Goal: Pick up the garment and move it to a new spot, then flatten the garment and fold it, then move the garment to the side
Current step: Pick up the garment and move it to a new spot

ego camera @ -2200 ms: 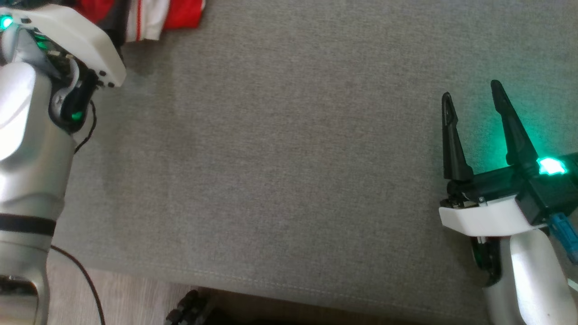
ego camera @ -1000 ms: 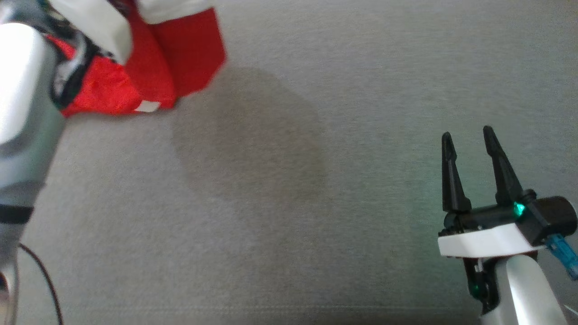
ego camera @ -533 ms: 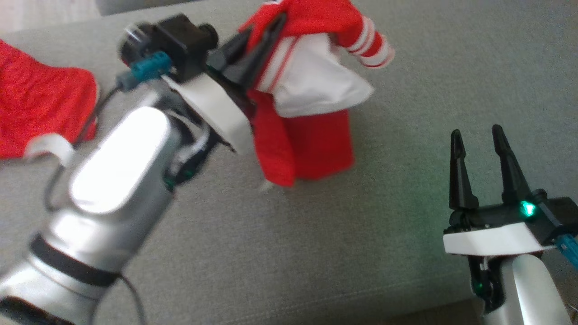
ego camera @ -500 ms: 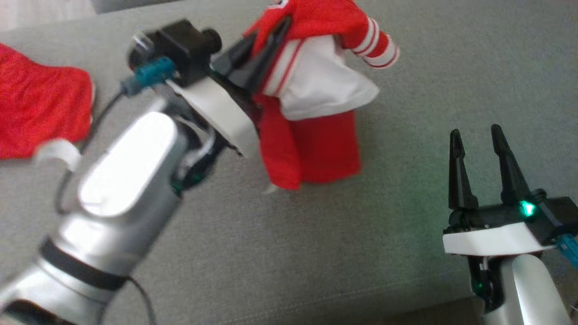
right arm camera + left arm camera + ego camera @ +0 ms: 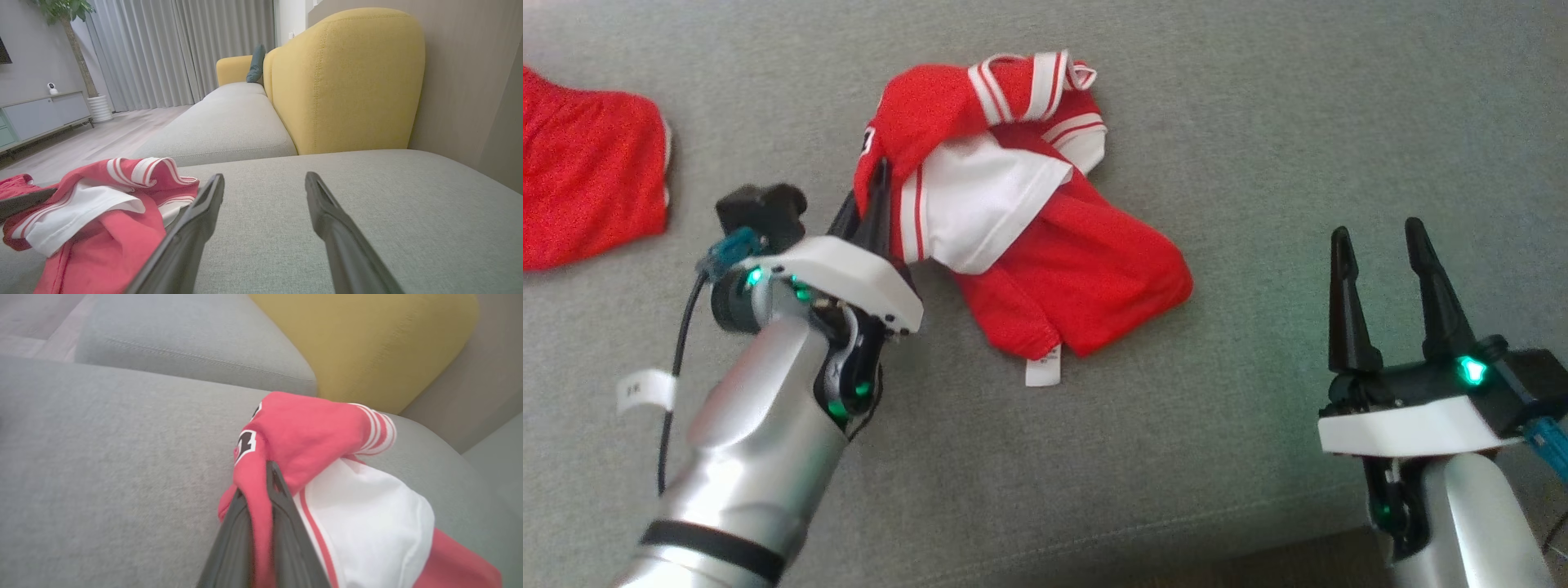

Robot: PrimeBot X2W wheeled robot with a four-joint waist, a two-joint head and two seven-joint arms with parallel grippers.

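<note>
Jersey [image 5: 1029, 245] first: red and white, crumpled on the grey sofa seat [image 5: 1258, 122], one red fold caught in the left fingers and the rest sprawled out from their tips toward the right fingers' side.

Biggest thing out there is that sofa seat, running under both sets of fingers. Beyond the right fingertips stands the yellow back cushion [image 5: 347, 81], upright against the wall, and the left wrist view catches the same cushion past its own tips.

On to the jersey itself: a white panel edged with red stripes sits just beside the left fingers, a striped cuff curls beyond them, and a black-and-white number patch shows right at their tips in the left wrist view. A second red garment [image 5: 588, 188] lies on the far side of the left fingers, well apart from the jersey.

Now the left gripper [image 5: 259, 486]: fingers pressed together, clamped on that red fold, cloth squeezed between them. The right gripper [image 5: 1376, 229] is well apart from the jersey, fingers spread wide and bare, nothing between them but grey fabric.

Smallest bits: a white care label [image 5: 1043, 371] hangs off the jersey's red hem between the two sets of fingers, and a small white tag [image 5: 645, 390] sits behind the left fingers, beside the arm's black cable.
</note>
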